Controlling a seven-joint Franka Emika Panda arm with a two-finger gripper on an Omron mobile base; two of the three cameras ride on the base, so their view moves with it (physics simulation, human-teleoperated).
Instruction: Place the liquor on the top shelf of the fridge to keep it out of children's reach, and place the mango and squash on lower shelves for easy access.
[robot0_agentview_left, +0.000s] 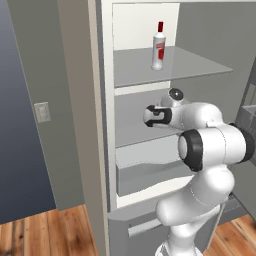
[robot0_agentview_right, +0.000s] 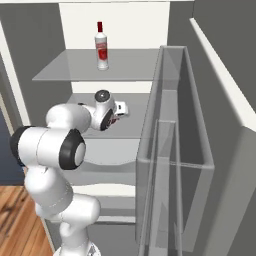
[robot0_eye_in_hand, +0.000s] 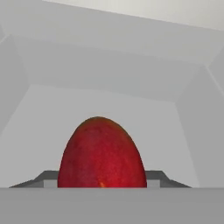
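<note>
Hand view shows our gripper (robot0_eye_in_hand: 101, 186) closed on the mango (robot0_eye_in_hand: 101, 153), facing a lower shelf (robot0_eye_in_hand: 87, 109). At 12 o'clock above our arm, the liquor (robot0_agentview_left: 158, 47) stands on the top shelf (robot0_agentview_left: 200, 65).

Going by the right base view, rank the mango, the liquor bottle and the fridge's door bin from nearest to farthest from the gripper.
1. mango, between the gripper fingers over a lower shelf.
2. liquor, up on the top shelf.
3. door bin, off to the right; near-tie with the bottle.

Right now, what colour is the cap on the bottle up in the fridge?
Red. The liquor cap shows best in the right base view.
</note>
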